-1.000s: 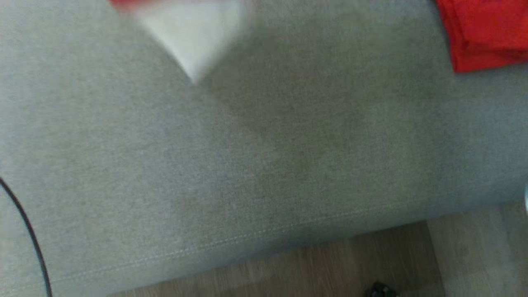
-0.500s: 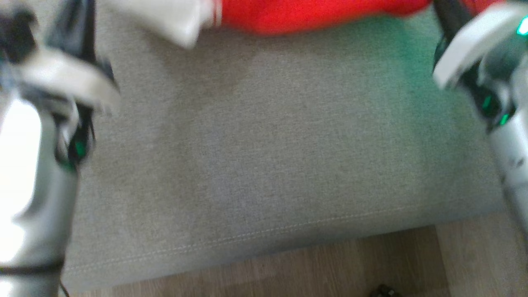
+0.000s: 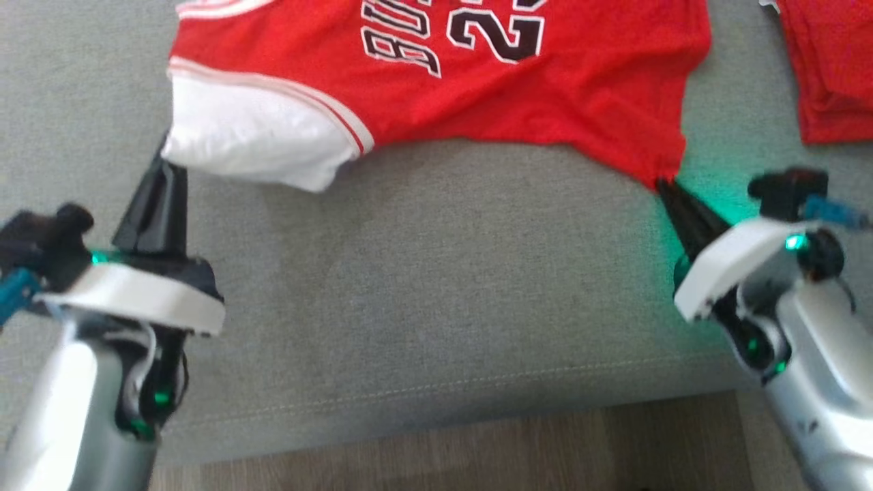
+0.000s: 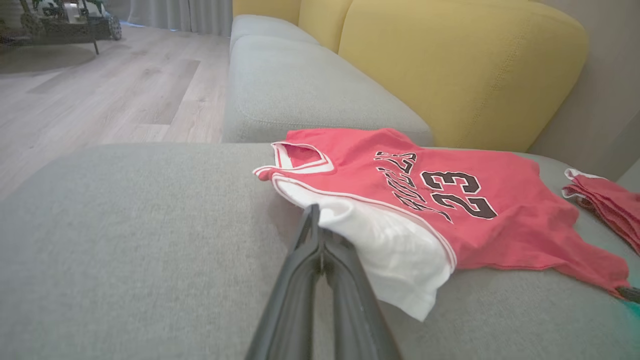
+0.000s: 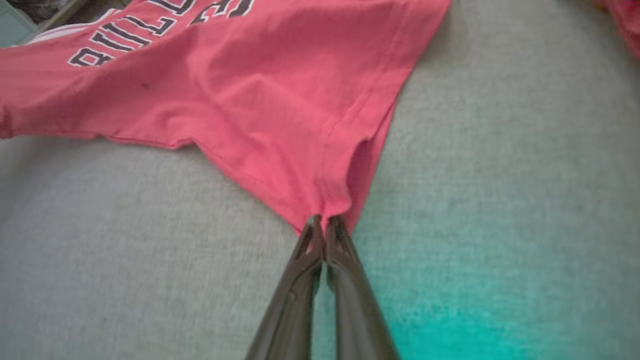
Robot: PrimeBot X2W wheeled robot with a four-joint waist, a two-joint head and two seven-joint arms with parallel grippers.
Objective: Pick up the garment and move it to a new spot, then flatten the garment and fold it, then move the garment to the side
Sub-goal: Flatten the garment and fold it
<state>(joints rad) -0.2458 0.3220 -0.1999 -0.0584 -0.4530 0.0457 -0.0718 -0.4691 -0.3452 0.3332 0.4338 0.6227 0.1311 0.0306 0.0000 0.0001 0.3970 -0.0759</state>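
The garment (image 3: 477,88) is a red jersey with black lettering, the number 23 and white sleeves, spread on the grey sofa seat (image 3: 436,286). My left gripper (image 3: 166,155) is shut on the edge of its white sleeve (image 4: 390,250), as the left wrist view (image 4: 314,220) confirms. At the right, my right gripper (image 3: 663,184) is shut on the jersey's red lower corner (image 5: 325,200), pinched between the closed tips (image 5: 324,222). The jersey (image 4: 425,200) lies face up between both grippers, its top edge cut off in the head view.
A second red cloth (image 3: 832,75) lies folded at the seat's far right (image 4: 605,205). Yellow back cushions (image 4: 450,70) rise behind the seat. The seat's front edge and the wooden floor (image 3: 477,457) run along the bottom of the head view.
The head view has swung and sharpened, so both arms and most of the jersey have come into it. Whether the jersey itself moved I cannot tell.
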